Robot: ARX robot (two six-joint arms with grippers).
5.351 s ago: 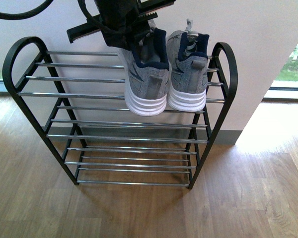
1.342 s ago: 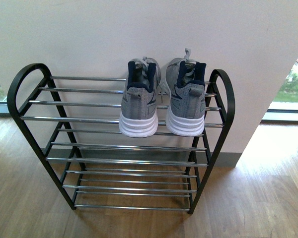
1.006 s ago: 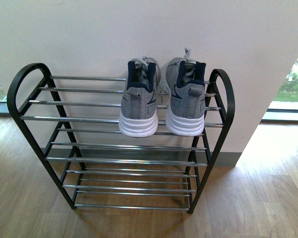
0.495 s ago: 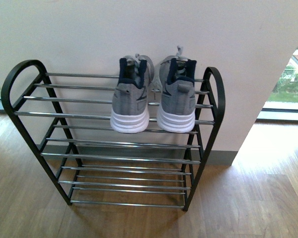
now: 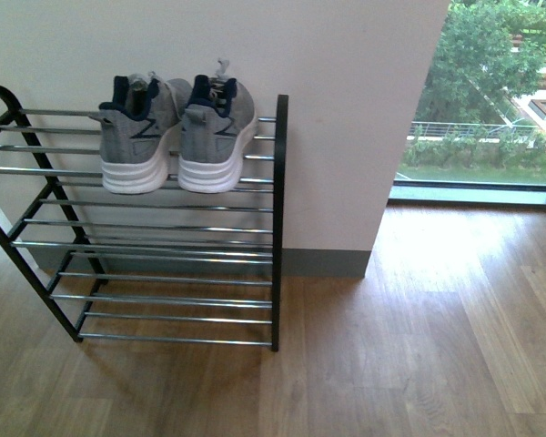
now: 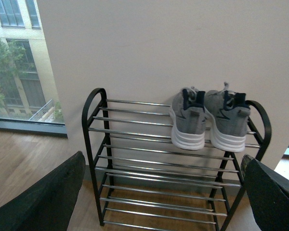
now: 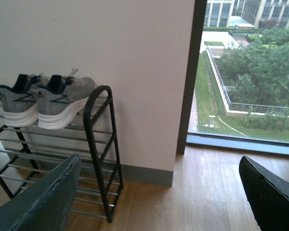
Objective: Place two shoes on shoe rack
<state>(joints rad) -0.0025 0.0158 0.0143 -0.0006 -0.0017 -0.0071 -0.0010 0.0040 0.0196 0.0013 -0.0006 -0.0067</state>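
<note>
Two grey sneakers with white soles stand side by side, heels outward, on the top tier of the black shoe rack (image 5: 278, 218), at its right end: the left shoe (image 5: 135, 137) and the right shoe (image 5: 217, 135). Neither arm shows in the front view. In the left wrist view the shoes (image 6: 189, 120) (image 6: 229, 118) and the rack (image 6: 89, 134) lie well beyond my left gripper (image 6: 161, 202), which is open and empty. My right gripper (image 7: 159, 197) is open over bare floor, with the shoes (image 7: 62, 101) and the rack (image 7: 98, 144) off to one side.
The rack stands against a white wall (image 5: 346, 109) with a grey skirting board (image 5: 323, 262). A floor-length window (image 5: 491, 100) is to the right of the wall. Wooden floor (image 5: 419, 346) spreads in front and to the right.
In the front view the rack and shoes have slid far to the left, and the window has come into sight. The shoes keep their place on the top tier.
</note>
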